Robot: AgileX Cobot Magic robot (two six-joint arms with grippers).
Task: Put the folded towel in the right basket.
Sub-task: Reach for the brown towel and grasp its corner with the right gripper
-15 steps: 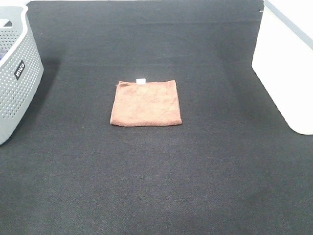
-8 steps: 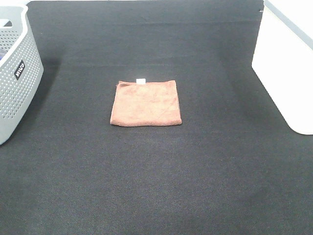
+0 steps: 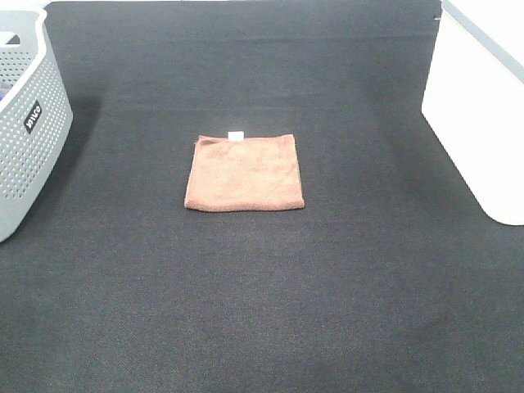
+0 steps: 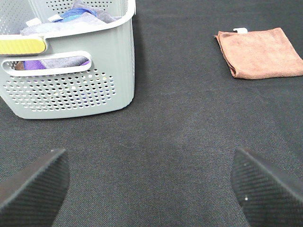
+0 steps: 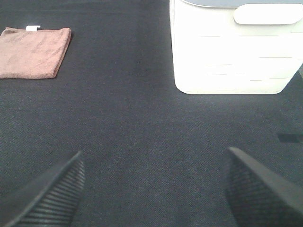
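My left pincer is spread wide. Its two black ribbed fingers stand far apart at the edges of my left wrist view, with only the black table cover between them. It holds nothing and touches nothing that I can see. My right pincer is spread less wide, over bare cover, and is also empty.

The folded towel lies flat on the cover near the middle of the table, a rust-brown square with its small white tag on the far edge. It is well apart from both pincers and from both baskets. The right basket, white and smooth-walled, stands at the right edge of the table, ahead of my right pincer. The grey perforated basket stands at the left edge, ahead of my left pincer. It holds what look like grey, blue and purple cloths, though I see only part of them.
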